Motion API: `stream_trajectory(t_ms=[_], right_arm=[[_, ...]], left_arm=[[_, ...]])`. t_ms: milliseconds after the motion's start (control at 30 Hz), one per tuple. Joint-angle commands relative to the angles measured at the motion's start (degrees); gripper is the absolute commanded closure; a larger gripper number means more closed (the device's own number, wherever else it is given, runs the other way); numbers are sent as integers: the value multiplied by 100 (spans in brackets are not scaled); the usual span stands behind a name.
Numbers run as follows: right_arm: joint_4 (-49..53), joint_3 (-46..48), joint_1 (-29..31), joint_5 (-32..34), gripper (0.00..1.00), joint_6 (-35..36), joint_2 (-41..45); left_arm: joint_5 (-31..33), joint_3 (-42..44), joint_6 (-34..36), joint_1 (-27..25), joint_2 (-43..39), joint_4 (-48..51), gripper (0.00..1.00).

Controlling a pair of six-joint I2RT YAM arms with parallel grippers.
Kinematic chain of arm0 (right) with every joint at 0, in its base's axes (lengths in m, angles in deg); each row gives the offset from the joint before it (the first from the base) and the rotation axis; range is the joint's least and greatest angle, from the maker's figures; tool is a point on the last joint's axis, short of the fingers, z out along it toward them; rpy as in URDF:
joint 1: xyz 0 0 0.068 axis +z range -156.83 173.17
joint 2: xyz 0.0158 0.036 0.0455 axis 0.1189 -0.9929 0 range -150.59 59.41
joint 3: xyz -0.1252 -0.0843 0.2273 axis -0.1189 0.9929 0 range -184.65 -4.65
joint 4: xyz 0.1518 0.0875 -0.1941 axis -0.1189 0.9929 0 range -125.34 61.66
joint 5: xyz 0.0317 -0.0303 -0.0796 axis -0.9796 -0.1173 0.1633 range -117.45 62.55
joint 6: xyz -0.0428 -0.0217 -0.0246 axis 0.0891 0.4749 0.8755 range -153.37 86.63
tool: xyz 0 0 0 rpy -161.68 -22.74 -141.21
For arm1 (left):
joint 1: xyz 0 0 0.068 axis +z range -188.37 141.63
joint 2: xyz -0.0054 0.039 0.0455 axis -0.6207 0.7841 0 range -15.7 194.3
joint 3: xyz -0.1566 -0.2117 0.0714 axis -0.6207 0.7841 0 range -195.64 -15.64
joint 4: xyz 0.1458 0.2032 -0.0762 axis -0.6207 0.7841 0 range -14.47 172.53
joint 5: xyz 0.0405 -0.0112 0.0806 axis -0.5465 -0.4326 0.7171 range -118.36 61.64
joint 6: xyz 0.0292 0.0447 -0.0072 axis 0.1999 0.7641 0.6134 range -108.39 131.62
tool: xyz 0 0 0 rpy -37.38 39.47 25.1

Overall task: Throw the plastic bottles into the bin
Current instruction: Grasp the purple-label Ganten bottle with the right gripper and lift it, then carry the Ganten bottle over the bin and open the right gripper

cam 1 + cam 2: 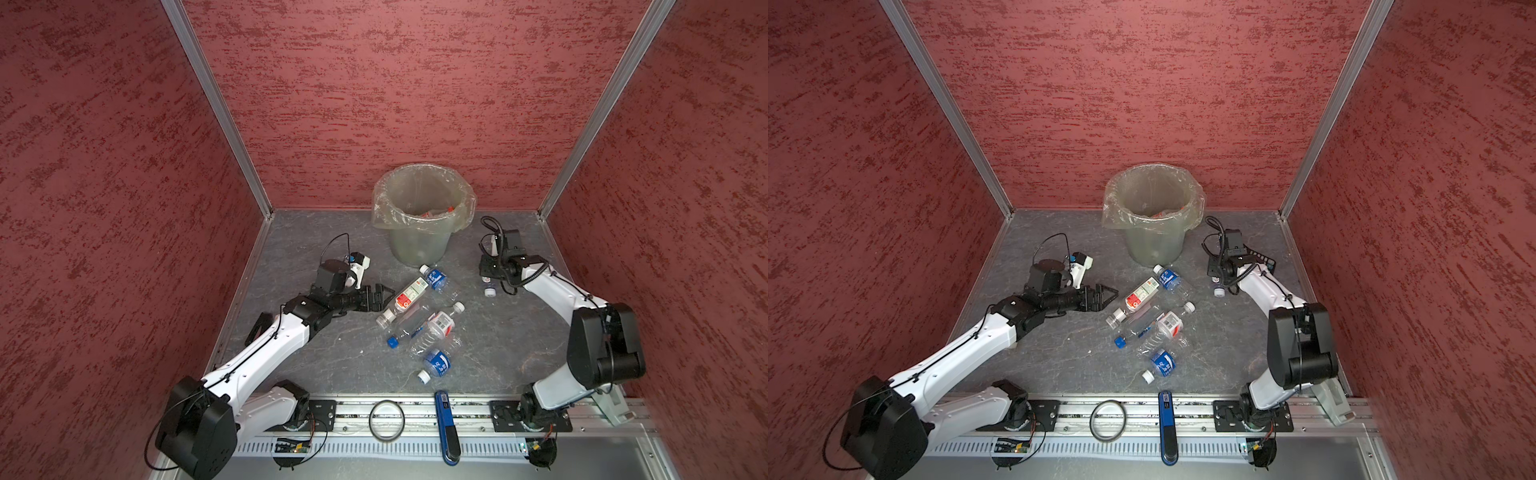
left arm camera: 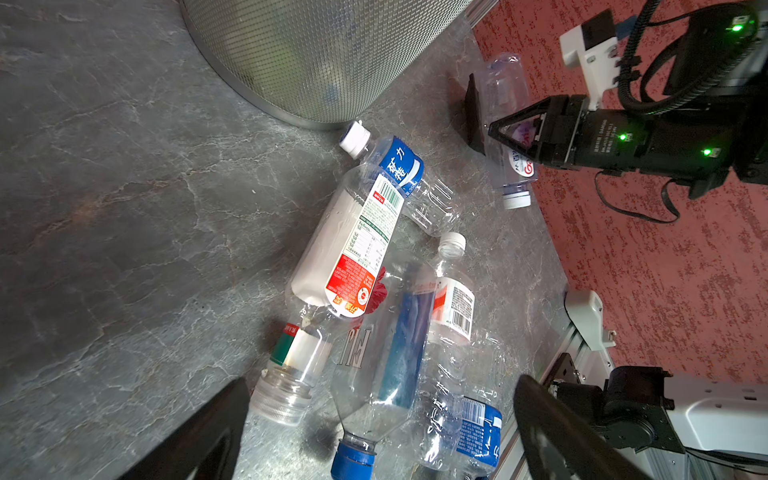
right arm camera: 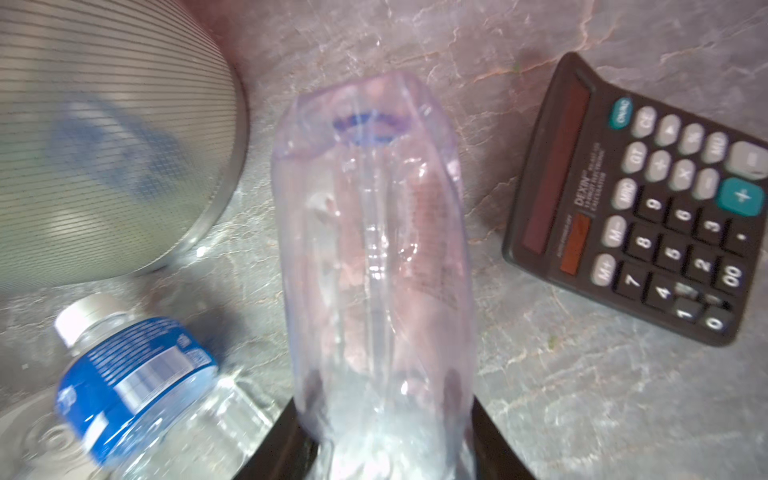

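- five plastic bottles (image 1: 436,363) lie in an overlapping heap mid-tabletop (image 1: 332,361); the blue-labelled one at the heap's 6 o'clock is nearest
- left fingers (image 1: 380,295) at the heap's 9 o'clock, spread wide, holding nothing
- right fingers (image 1: 487,277) at 2 o'clock, clamped on a clear bottle (image 3: 374,249), white cap down
- calculator (image 3: 644,216) flat just beyond them
- bin (image 1: 419,249) at 12 o'clock, the farthest heap bottle near its base, red-labelled ones inside

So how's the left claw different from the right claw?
The left claw is wide open and empty; the right claw is shut on a clear bottle. The left claw points at the bottle pile; the right claw is near the calculator. Both are black.
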Motion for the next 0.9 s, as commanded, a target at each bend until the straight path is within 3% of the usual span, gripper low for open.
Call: stream_trajectory(t_ms=[0, 467, 867], right_arm=[[30, 96, 129, 253, 57, -214, 450], [768, -108, 1036, 787, 58, -429, 2856], [906, -1027, 1755, 752, 57, -447, 3849]], left_arm=[[81, -49, 32, -33, 54, -60, 1], [195, -198, 68, -164, 240, 28, 1], [381, -415, 86, -396, 463, 157, 1]])
